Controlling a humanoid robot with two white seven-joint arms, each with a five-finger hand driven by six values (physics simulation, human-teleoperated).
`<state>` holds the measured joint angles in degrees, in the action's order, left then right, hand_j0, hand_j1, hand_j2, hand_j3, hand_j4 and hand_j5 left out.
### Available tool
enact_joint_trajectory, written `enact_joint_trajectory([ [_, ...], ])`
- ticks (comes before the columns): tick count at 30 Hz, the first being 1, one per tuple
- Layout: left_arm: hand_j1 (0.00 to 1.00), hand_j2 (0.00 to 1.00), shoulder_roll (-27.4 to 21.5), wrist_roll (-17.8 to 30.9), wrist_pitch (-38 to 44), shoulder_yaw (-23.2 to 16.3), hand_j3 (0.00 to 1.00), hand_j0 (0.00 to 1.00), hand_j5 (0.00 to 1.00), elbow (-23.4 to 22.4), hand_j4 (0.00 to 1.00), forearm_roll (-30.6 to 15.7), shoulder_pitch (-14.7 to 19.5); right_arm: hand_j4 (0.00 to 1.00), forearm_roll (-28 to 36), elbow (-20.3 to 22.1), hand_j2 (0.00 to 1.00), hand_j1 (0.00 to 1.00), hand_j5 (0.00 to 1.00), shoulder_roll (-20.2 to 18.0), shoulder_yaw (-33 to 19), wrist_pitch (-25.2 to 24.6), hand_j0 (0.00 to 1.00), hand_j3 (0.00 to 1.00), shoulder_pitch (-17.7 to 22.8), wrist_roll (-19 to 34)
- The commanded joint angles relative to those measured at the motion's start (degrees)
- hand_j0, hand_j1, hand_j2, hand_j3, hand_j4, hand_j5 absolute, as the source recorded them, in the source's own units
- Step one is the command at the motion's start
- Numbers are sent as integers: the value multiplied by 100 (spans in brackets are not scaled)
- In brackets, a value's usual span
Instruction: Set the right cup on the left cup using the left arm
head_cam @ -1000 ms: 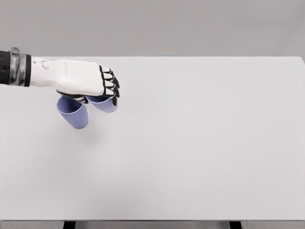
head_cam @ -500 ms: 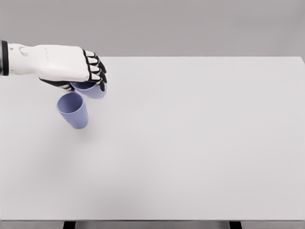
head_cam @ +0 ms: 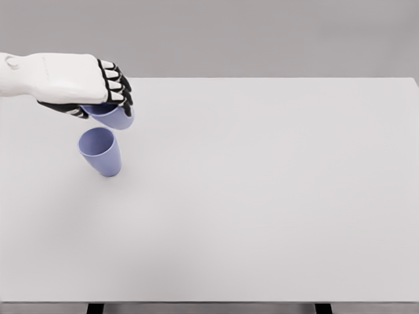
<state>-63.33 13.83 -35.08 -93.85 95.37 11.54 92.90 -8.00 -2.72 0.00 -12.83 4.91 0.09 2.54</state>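
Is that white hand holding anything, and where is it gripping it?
Yes: the left robot hand holds a blue cup by its upper part, near the rim.

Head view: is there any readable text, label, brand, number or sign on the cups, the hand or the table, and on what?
None can be read.
Left robot hand: faint grey marks on the white back, too blurred to read as text.
Held cup: plain blue, no print visible.
Standing cup: plain blue, no print visible.
Table: plain white, no marking.
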Motion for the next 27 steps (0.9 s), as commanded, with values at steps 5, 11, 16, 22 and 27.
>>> enact_joint_trajectory([
  [5,68,68,-83,6,8,122,68,68,68,-1,68,-38,-18,100,0,0,100,100,100,0,0,1,100,100,0,1],
  [11,68,68,-250,-3,8,86,68,68,68,8,68,-38,-62,100,0,0,100,100,100,0,0,1,100,100,0,1],
  [16,68,68,-593,-3,8,86,68,68,68,104,68,-29,-53,100,0,0,100,100,100,0,0,1,100,100,0,1],
  [22,68,68,-769,-12,8,104,68,68,68,324,68,-38,-35,100,0,0,100,100,100,0,0,1,100,100,0,1],
  [27,68,68,-804,-12,8,95,68,68,68,377,68,-29,-53,100,0,0,100,100,100,0,0,-8,100,100,0,1],
])
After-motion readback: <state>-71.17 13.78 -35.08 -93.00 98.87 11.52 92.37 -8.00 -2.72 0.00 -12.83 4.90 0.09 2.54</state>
